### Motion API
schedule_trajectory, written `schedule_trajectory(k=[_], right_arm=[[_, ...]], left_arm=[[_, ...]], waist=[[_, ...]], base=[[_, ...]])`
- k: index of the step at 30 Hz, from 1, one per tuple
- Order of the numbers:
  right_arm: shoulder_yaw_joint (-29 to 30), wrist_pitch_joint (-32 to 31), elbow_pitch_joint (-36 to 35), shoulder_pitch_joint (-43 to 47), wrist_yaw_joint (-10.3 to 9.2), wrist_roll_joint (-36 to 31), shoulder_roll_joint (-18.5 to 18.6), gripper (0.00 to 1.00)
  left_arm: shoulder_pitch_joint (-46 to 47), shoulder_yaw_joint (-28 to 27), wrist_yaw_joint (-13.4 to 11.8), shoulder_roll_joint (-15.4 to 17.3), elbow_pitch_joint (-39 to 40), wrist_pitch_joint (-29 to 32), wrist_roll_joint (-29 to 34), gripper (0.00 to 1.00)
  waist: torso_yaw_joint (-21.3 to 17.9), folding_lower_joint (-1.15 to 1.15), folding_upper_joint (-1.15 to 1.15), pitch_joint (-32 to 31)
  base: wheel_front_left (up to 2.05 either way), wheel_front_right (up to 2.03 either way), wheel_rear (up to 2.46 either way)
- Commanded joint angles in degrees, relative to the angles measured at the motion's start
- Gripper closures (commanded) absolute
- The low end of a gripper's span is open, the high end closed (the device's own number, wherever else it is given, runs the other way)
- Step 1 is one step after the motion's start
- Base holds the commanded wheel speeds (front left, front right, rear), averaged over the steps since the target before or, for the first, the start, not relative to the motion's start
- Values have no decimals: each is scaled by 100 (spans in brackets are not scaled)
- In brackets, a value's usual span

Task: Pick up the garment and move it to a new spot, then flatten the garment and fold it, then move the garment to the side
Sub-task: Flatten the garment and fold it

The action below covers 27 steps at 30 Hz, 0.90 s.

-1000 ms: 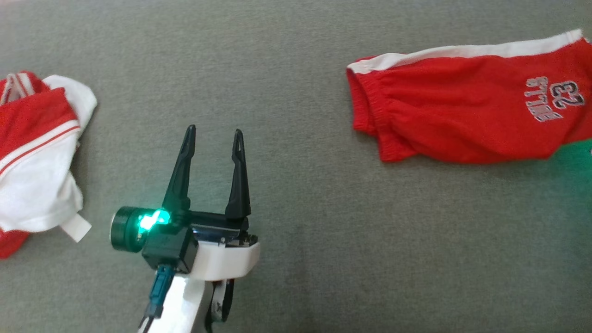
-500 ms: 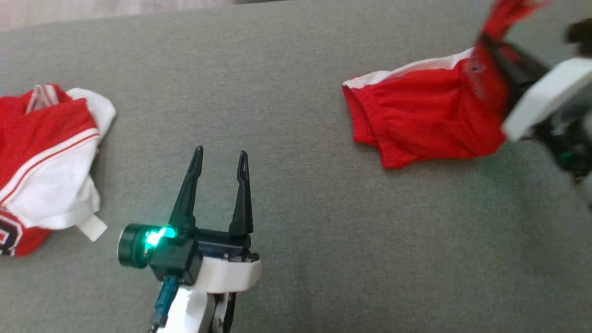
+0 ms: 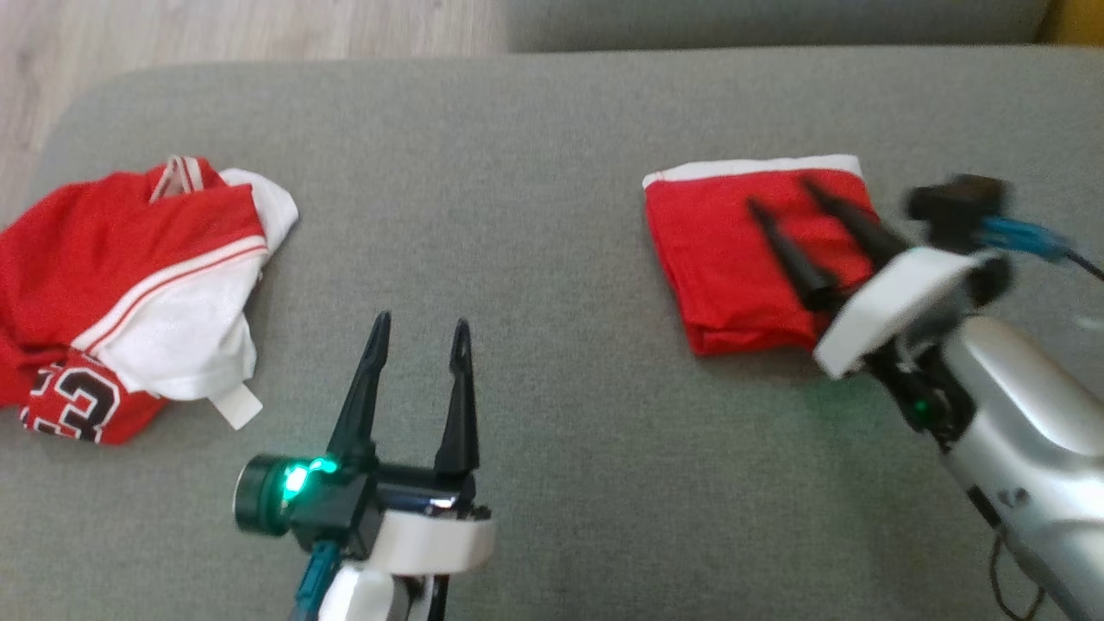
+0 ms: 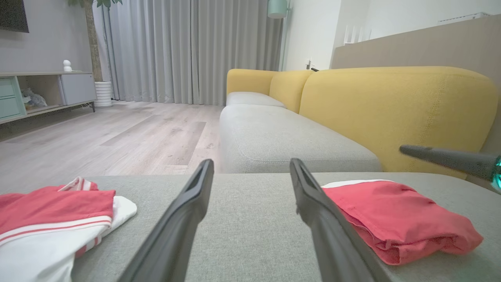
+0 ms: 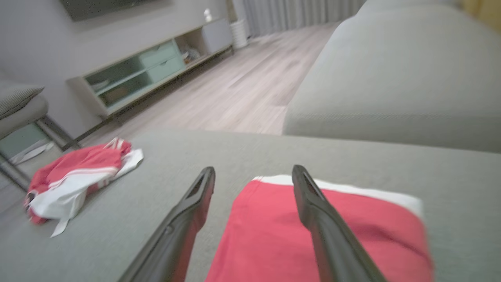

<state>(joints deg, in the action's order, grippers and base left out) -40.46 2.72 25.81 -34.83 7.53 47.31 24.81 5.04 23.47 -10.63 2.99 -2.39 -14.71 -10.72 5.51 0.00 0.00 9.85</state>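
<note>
The garment (image 3: 716, 259) is a pair of red shorts with a white stripe, lying folded in half on the right of the grey cushion (image 3: 552, 172). My right gripper (image 3: 779, 193) hovers over its right half, open, with nothing between the fingers. In the right wrist view the garment (image 5: 274, 235) lies under and between the spread fingers of the right gripper (image 5: 253, 169). My left gripper (image 3: 423, 321) stands open at the lower middle, well left of the shorts, above bare cushion. The left wrist view has the left gripper (image 4: 251, 162) open and the garment (image 4: 391, 211) to its right.
A crumpled red and white jersey (image 3: 138, 293) lies at the cushion's left end. Beyond the rounded far-left corner is wooden floor (image 3: 216, 34). A second grey cushion (image 4: 274, 137) and a yellow sofa back (image 4: 391, 105) lie beyond the far edge.
The right gripper carried the shorts' right end over to the left, folding them in half, then opened and let go. The head camera tilted up, shifting the whole picture. The left arm moved only a little.
</note>
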Motion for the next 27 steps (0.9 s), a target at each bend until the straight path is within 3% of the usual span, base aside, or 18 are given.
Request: schedule_trajectory(k=[1, 5, 9, 15, 21, 27], right_arm=[[113, 190, -118, 167, -4, -92, 26, 0], [863, 974, 47, 880, -4, -488, -145, 0], [1671, 1214, 76, 1648, -4, -1024, -481, 0], [2726, 1226, -1023, 3045, -4, -2295, -1091, 0], [3034, 1227, -1375, 3871, -4, -2847, -1477, 0], [3075, 1227, -1428, 3999, -4, -3040, -1564, 0]], left_arm=[[7, -226, -41, -11, 171, -29, -44, 0], [-308, -430, -48, -11, 190, -29, -26, 0], [-665, -664, -56, -11, 180, -29, -16, 0], [-1085, -947, -44, -11, 74, -29, -48, 0], [-1344, -1123, 14, -11, -117, -29, 5, 0], [-1431, -1206, 38, -11, -244, -29, 9, 0]], waist=[[-21, 0, 0, -155], [-174, 0, 0, -551], [-304, 0, 0, -955], [-359, 0, 0, -1283], [-381, 0, 0, -1426], [-396, 0, 0, -1437]], base=[[0, 0, 0], [0, 0, 0], [0, 0, 0], [0, 0, 0], [0, 0, 0], [0, 0, 0]])
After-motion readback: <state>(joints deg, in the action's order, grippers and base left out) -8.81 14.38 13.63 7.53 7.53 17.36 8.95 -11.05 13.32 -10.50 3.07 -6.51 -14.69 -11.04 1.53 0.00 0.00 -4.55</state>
